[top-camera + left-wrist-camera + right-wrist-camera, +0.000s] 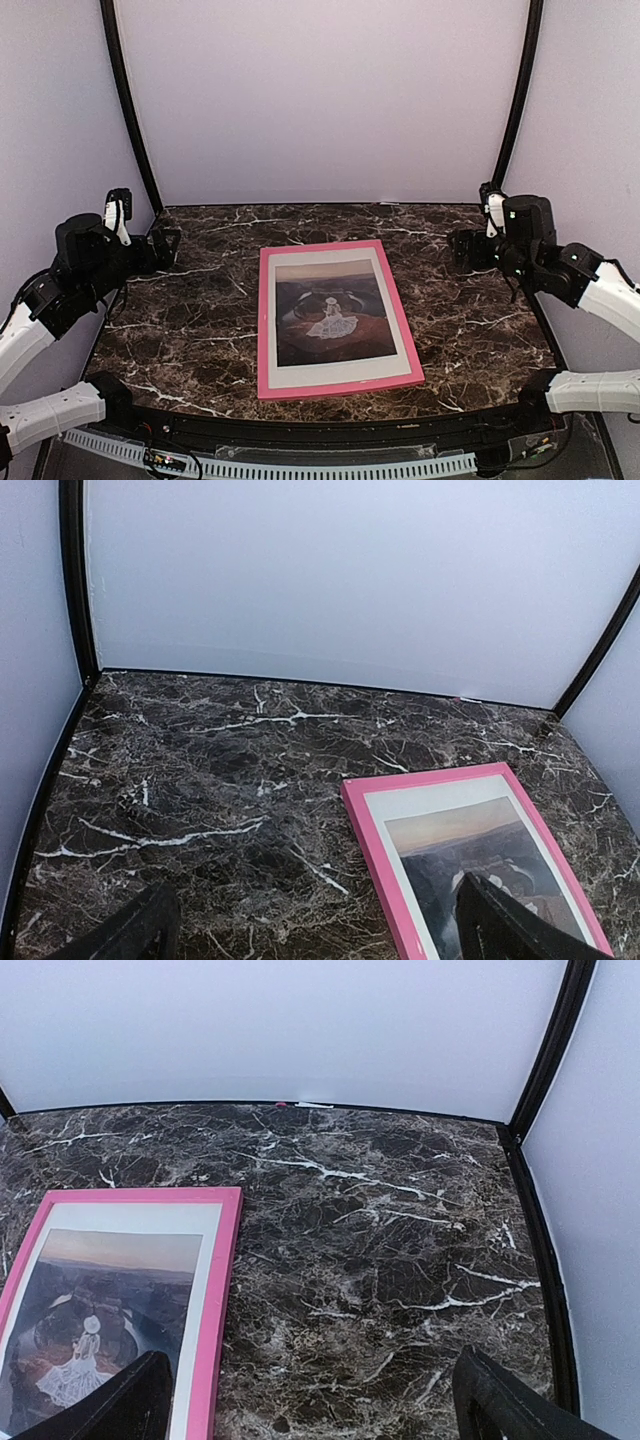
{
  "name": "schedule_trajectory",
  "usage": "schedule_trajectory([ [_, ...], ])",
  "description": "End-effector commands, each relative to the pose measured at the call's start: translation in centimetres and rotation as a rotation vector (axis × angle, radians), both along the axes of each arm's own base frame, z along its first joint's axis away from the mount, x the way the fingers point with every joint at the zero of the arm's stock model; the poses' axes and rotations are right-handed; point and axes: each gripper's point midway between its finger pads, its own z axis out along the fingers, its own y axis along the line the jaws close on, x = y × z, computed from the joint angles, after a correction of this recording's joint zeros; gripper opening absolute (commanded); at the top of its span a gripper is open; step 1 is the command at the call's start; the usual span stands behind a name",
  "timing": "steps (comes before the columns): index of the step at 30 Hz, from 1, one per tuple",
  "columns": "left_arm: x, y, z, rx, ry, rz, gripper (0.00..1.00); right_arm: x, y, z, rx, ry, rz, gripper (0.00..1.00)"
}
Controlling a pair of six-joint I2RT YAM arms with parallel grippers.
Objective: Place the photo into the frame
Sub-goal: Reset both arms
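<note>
Jaws spread wide and holding nothing, our left gripper hung over the left edge of the table, pointing inward. Its own wrist camera showed mostly dark marble between its fingertips, with the far left corner of the frame just inside its right finger.

The frame lay flat in the middle of the table, to the right of that gripper and to the left of the other. Its long axis ran from the near edge toward the back wall with a slight lean. Its rails were thin and bright pink. Inside them sat a white mat, and in the mat's window the photo lay face up: dusky sky over a reddish-brown canyon, with a small figure in a white dress at the centre. We judged the photo to be in the frame already, though we could not tell whether anything covered it or fixed it from behind.

Further right, our right gripper hung over the table's right side, likewise fully parted and empty, facing the frame's far right corner. It looked a little nearer to the frame than the left one. We judged that any pressing or squaring at the far end would suit it, reaching leftward.
</note>
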Motion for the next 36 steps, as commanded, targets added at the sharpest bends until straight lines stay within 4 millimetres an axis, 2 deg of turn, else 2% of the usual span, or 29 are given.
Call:
schedule_trajectory([
  [1,-0.4,-0.4,0.5,-0.007,-0.032,-0.033,0.99,-0.5,-1.2,1.1,0.016,-0.052,-0.034,0.99],
  [6,-1.2,-0.9,0.7,0.003,-0.053,-0.045,0.99,-1.0,-1.6,1.8,0.037,-0.082,-0.038,0.99],
  [10,-1.2,-1.1,0.2,0.042,-0.038,-0.031,0.99,-1.2,-1.9,1.7,0.036,-0.084,-0.050,0.99],
  [18,-1.6,-0.7,0.4,0.038,-0.050,-0.011,0.99,-1.5,-2.2,2.1,0.042,-0.100,-0.053,0.99],
  [36,-1.4,-0.9,-0.3,0.039,-0.029,-0.018,0.99,-1.4,-2.1,1.9,0.044,-0.097,-0.053,0.98],
])
